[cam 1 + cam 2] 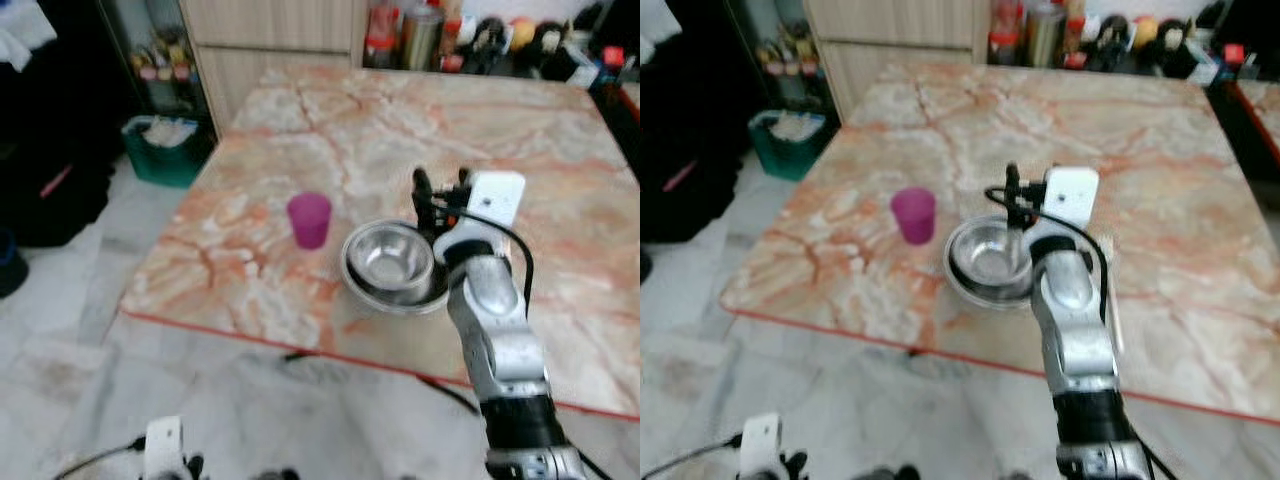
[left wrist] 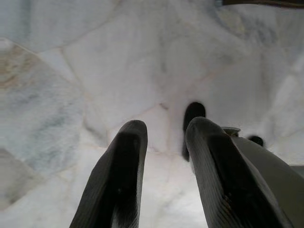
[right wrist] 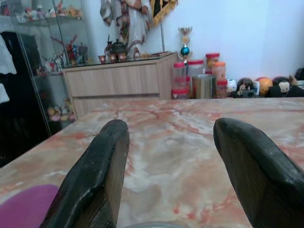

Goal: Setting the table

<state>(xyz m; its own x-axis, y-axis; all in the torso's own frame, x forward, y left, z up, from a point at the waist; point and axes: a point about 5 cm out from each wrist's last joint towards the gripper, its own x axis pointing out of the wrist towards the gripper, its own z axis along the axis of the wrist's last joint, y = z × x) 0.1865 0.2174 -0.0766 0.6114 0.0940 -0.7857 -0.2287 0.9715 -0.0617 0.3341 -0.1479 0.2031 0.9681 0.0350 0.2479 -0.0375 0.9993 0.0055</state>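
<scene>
No readable text, label, brand or number appears. The jars (image 3: 195,76) at the table's far edge are too blurred to read.

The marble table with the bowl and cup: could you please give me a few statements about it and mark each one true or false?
1. The purple cup stands upright on the marble table, to the robot's left of the steel bowl. True.
2. The right end effector grips the cup. False: it is open, holds nothing, and hovers over the bowl's far rim.
3. The bowl holds food. False: its inside looks bare and shiny.
4. Jars and bottles stand beyond the table's far edge. True.
5. The left end effector reaches over the table. False: it hangs low over the pale floor.
</scene>
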